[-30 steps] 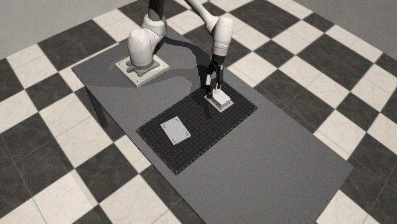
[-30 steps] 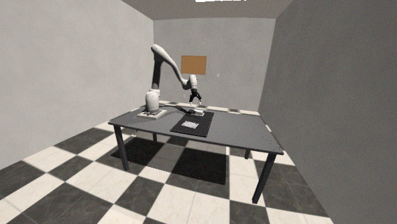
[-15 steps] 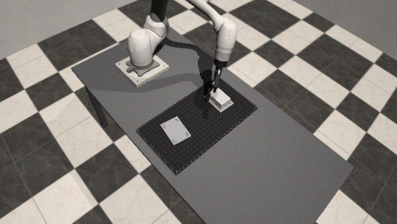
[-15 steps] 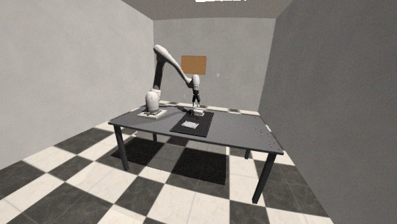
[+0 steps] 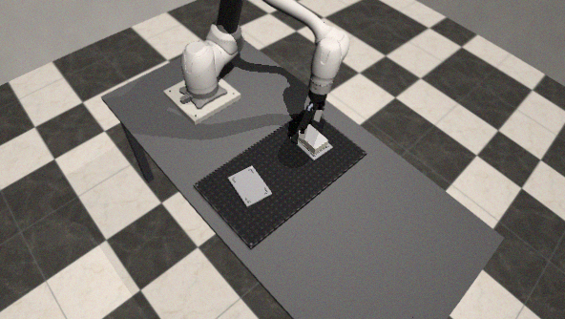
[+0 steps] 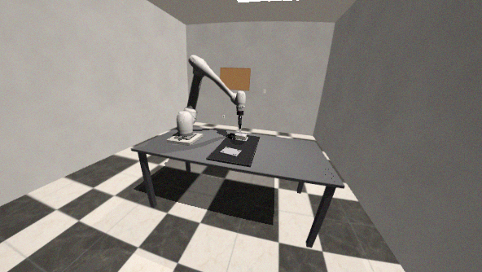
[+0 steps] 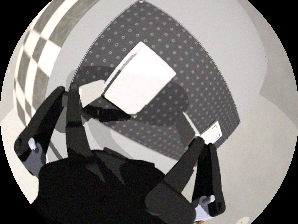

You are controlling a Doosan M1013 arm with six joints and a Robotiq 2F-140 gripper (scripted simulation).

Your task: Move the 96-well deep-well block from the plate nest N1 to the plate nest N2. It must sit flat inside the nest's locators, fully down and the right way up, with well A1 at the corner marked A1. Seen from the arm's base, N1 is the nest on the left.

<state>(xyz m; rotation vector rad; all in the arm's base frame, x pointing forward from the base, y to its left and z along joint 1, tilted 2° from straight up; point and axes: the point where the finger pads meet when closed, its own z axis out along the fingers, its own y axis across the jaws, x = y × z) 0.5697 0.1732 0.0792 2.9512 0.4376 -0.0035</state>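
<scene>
The jaws of the gripper point(image 5: 305, 130) were spread fully apart and nothing was held between them; in the top view they were seen poised just above the far-left side of the 96-well deep-well block point(image 5: 314, 141), apparently not touching it. The block was seated in plate nest N1 point(image 5: 326, 151), at the far right of the dark perforated mat point(image 5: 305, 191) on the tabletop point(image 5: 382, 229). Plate nest N2 point(image 5: 249, 185), a pale plate with small dark corner locators, lay unoccupied at the near left of the same mat, well apart from the block. In the wrist view the block point(image 7: 137, 80) was seen as a white box between the two spread fingers, with N2 point(image 7: 212, 133) only just visible beyond. The block was judged to be a rigid moulded plastic part, light for its bulk, stiff enough to be clamped firmly, but smooth-sided and therefore liable to slip or tilt if it were gripped off-centre. A hold across two opposite side walls, at mid-length and low enough for full pad contact, was judged most suitable, so that the block would hang level for seating inside the locators. No brand, label or writing could be read in any view; the A1 corner mark was too small to be made out.
</scene>
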